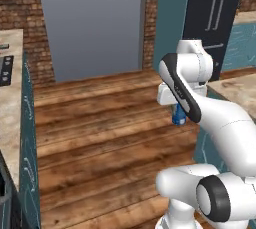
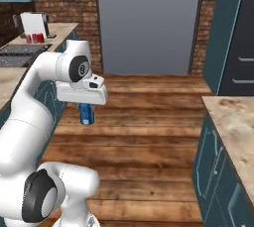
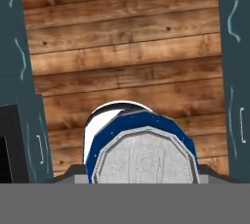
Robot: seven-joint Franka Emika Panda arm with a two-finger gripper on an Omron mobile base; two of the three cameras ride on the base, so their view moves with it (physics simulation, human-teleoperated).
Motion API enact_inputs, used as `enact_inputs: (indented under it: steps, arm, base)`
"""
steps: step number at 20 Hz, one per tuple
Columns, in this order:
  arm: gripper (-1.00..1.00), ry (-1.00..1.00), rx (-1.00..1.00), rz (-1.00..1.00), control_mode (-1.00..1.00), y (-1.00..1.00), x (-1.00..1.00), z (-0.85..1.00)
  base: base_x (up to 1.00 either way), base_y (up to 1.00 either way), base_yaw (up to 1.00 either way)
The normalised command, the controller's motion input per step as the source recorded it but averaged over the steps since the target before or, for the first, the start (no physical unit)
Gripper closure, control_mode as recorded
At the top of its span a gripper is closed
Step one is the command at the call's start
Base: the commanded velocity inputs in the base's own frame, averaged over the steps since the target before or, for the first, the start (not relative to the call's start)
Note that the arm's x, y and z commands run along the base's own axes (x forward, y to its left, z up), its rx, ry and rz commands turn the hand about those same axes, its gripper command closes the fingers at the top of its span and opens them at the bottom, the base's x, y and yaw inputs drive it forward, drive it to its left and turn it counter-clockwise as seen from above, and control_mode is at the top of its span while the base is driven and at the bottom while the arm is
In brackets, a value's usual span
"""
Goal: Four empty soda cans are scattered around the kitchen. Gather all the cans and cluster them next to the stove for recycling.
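A blue soda can (image 2: 87,114) with a silver top hangs upright under my hand, high above the wooden floor, with my gripper (image 2: 87,108) shut on it. From the left base view the blue can (image 1: 178,117) peeks out below the wrist, partly hidden by the forearm. The hand view looks straight down on the can's silver lid (image 3: 144,157). Red soda cans (image 2: 34,37) stand together on the far left counter, just behind the black stove (image 2: 22,49). The stove's edge (image 1: 5,69) also shows at the left of the left base view.
A white appliance (image 2: 33,24) stands behind the red cans. Teal cabinets flank a wooden floor aisle (image 2: 149,122). A stone counter (image 2: 235,122) runs along the right, with a tall dark cabinet (image 1: 212,18) beyond. A grey panel (image 1: 90,23) closes the far end.
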Motion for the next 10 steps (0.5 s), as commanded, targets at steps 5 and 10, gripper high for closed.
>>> enact_inputs:
  steps: [5,10]
  arm:
    - [1.0,0.0,0.0,0.0,1.0,0.0,0.0,0.0]
    - [1.0,0.0,0.0,0.0,1.0,0.0,0.0,0.0]
  base:
    - [1.0,0.0,0.0]
    - [1.0,0.1,0.0]
